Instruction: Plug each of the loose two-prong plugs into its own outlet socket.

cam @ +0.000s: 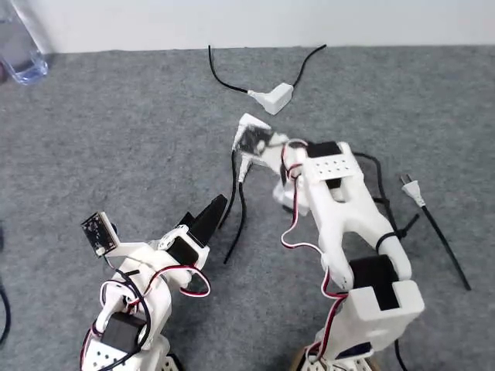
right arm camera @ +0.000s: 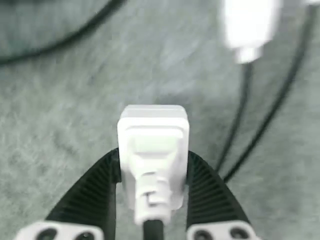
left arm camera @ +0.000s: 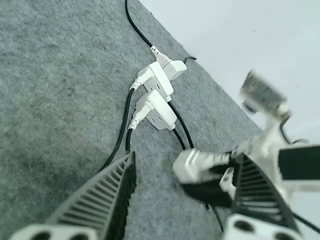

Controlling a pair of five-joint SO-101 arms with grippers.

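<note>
a grey, short-pile carpet covers the whole work surface, its fibres rough and speckled, and it runs back to a plain white wall that meets it in a straight line along the far edge. a clear plastic container stands in the far left corner, where carpet and wall meet. the light is soft and even, leaving only faint shadows on the carpet.

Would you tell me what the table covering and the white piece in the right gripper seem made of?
The table covering looks like grey felt or low-pile carpet: matte, fuzzy, with mottled fibres. The white piece in the right gripper looks like moulded plastic: smooth, with a slight sheen and crisp edges.
</note>
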